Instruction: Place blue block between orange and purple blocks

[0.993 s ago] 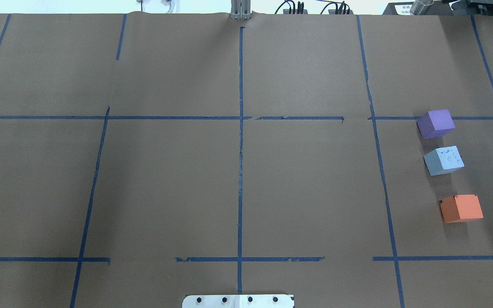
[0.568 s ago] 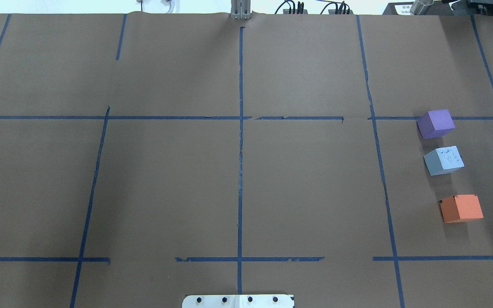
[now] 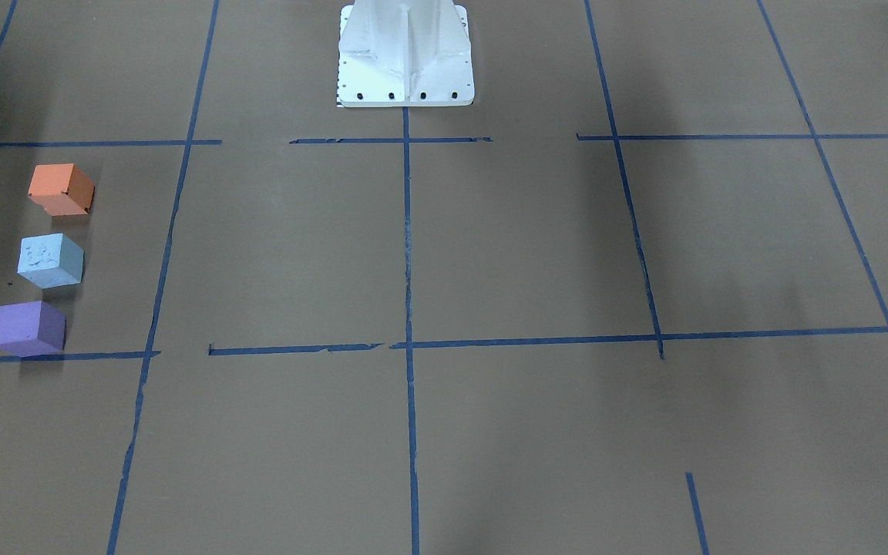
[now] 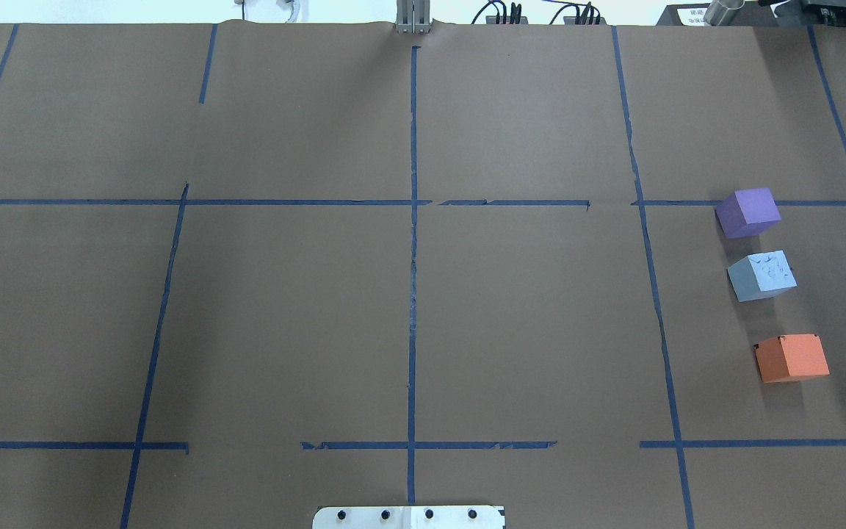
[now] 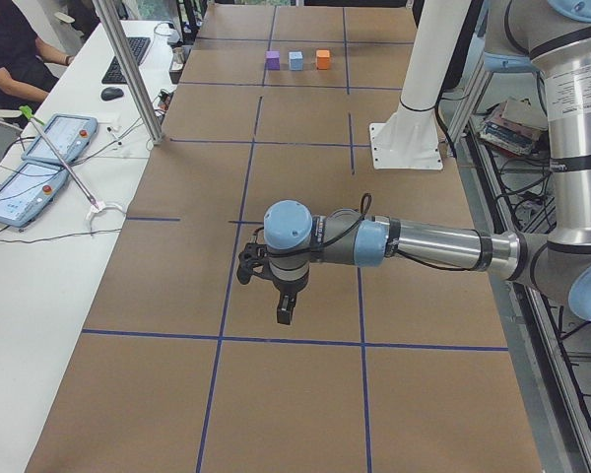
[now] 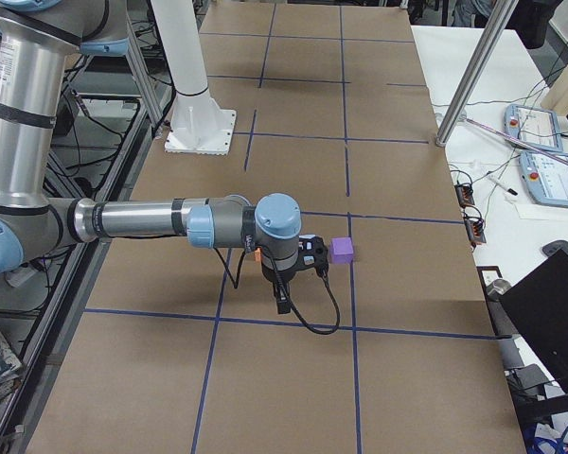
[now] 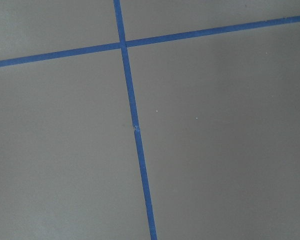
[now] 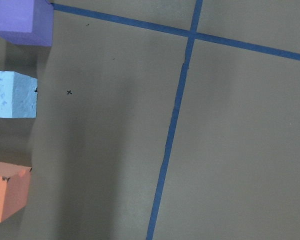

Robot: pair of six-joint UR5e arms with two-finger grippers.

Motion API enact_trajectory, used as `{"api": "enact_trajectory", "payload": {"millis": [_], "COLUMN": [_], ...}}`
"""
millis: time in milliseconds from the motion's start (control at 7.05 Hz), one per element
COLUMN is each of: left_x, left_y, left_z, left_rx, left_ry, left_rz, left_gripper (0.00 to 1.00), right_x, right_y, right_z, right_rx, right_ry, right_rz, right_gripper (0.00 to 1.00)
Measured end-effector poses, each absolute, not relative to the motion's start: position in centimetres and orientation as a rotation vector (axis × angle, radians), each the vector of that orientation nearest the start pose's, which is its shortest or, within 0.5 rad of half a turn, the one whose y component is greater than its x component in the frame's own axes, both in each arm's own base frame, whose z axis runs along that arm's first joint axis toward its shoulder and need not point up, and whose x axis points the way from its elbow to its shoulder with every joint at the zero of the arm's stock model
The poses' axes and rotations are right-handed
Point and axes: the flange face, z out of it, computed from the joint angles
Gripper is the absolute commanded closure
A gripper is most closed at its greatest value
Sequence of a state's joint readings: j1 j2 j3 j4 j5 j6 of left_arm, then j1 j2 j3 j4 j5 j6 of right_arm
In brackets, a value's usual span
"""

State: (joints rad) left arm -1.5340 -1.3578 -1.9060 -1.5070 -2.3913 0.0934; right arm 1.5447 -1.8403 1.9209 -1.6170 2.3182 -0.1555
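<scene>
A light blue block sits on the brown table between a purple block and an orange block, in a row at the right. The right wrist view shows the purple, blue and orange blocks at its left edge, with no fingers in view. My left gripper shows only in the exterior left view, over bare table far from the blocks. My right gripper shows only in the exterior right view, near the purple block. I cannot tell whether either is open or shut.
Blue tape lines divide the brown paper table into squares. The white robot base plate stands at the robot's edge of the table. Operators' tables with tablets lie beyond the far edge.
</scene>
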Motion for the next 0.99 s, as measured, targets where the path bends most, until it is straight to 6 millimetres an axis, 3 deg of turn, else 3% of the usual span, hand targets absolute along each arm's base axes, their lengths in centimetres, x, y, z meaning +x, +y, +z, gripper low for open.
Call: {"api": "enact_trajectory", "payload": {"millis": [993], "left_x": [-4.57], "left_y": [-40.58], "left_z": [59.65], "left_rx": [0.070], "left_ry": [0.817], "left_rz": [0.144], "left_gripper": [0.00], "right_x": [5.56], "right_y": [-38.10], "right_z": [61.39], "right_rx": [0.076], "right_ry": [-0.743], "right_rz": [-0.189], "right_gripper": [0.00]}}
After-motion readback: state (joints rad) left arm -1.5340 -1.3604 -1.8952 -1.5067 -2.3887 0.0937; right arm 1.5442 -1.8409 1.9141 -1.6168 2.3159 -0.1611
